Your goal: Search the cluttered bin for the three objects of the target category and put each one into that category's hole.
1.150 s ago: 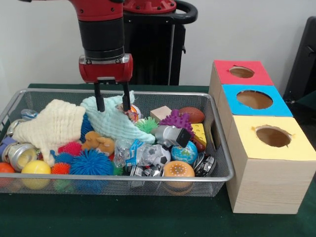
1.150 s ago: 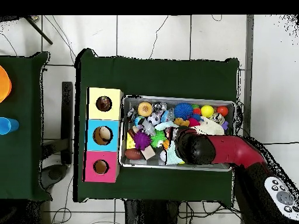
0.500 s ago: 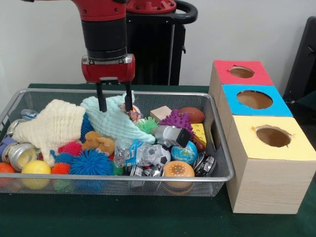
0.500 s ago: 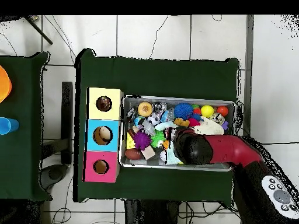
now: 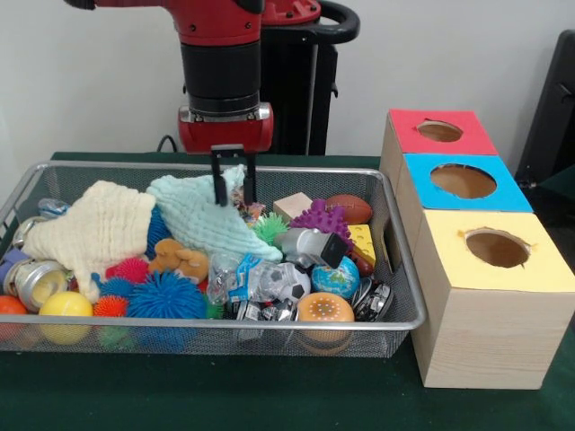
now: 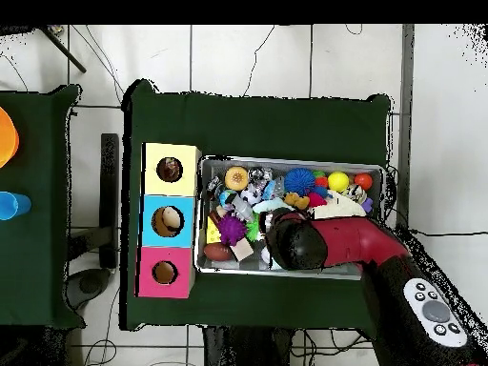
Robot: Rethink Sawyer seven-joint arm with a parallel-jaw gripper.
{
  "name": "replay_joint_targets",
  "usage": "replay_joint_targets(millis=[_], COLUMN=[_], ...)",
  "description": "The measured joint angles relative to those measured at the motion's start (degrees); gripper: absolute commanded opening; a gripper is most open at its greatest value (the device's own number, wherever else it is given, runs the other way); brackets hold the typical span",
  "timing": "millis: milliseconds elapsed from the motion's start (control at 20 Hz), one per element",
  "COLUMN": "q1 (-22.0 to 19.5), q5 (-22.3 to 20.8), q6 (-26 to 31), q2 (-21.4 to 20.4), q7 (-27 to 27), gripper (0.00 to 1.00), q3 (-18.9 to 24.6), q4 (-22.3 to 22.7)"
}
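The end effector (image 5: 234,176) hangs low over the back of the wire mesh bin (image 5: 395,269), its two black fingers (image 5: 217,180) set narrowly apart with their tips at the upper edge of the mint-green cloth (image 5: 202,215); whether they pinch the cloth I cannot tell. Beside it in the clutter lie a cream cloth (image 5: 99,229), a purple spiky ball (image 5: 322,218) and a small brown football (image 5: 350,208). Right of the bin on the green tabletop (image 5: 269,395) stands the wooden box row with its red hole (image 5: 439,131), blue hole (image 5: 464,181) and yellow hole (image 5: 497,248).
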Motion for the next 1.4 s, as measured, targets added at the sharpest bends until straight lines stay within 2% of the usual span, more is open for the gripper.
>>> replay_joint_targets(millis=[950,1400], q1=[1.1,3.1], q5=[-0.1,0.4], q6=[-0.5,-0.5], q2=[0.8,0.9], q7=[0.0,0.0], gripper=[0.0,0.0], q3=[-1.4,-1.6], q4=[0.4,3.8])
